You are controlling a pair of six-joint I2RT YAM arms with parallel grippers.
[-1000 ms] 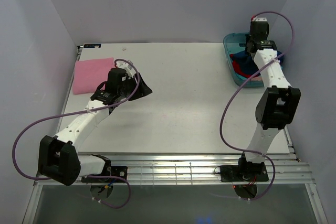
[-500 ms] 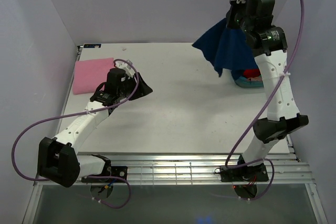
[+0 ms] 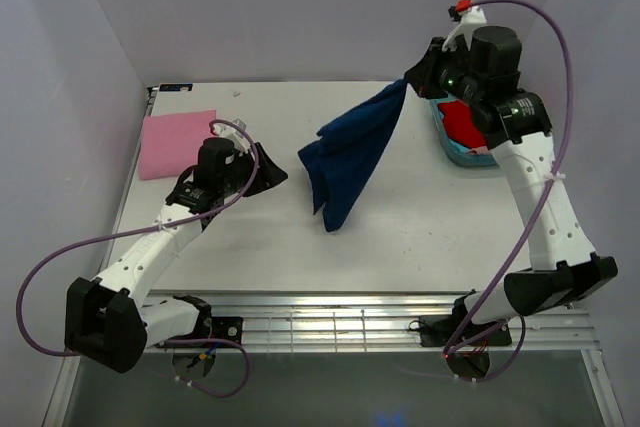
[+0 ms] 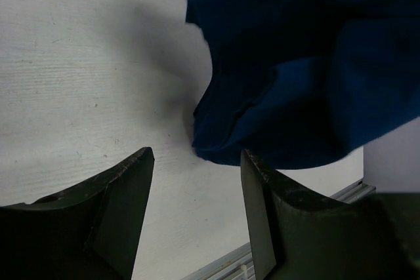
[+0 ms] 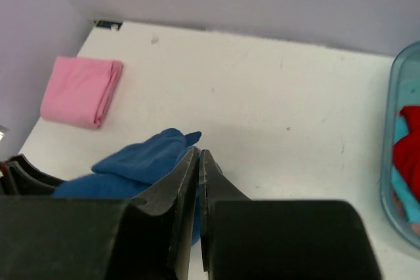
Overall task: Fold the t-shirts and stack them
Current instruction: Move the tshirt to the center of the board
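I had the left gripper (image 4: 197, 157) low at 9 o'clock, jaws wide and empty, facing the navy t-shirt (image 3: 345, 162) hanging at centre. At 1 o'clock the right gripper (image 5: 199, 153) pinched its top corner shut so it draped; the pink t-shirt (image 3: 178, 142) lay folded at 10 o'clock.

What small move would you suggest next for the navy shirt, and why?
Probably the right hand should lay the navy shirt down on the table and let go. The right hand, shut, hangs the shirt by one end, its bottom bunched near the table; the open left hand faces that edge. Once it is down, both hands could spread it flat.
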